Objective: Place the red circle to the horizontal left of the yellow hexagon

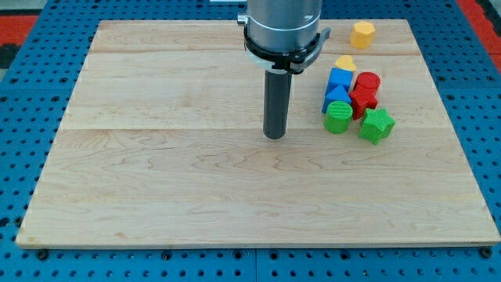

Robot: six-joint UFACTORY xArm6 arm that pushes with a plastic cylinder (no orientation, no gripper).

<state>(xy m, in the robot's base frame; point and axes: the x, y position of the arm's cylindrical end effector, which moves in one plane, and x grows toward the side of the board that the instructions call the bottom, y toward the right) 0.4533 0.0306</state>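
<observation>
The red circle sits in a cluster of blocks at the view's upper right. The yellow hexagon stands alone near the board's top edge, above the cluster. My tip rests on the board near its middle, well to the left of the cluster and below-left of the yellow hexagon, touching no block.
The cluster also holds a second yellow block, a blue cube, a blue triangular block, a second red block, a green cylinder and a green star-like block. The wooden board lies on a blue pegboard.
</observation>
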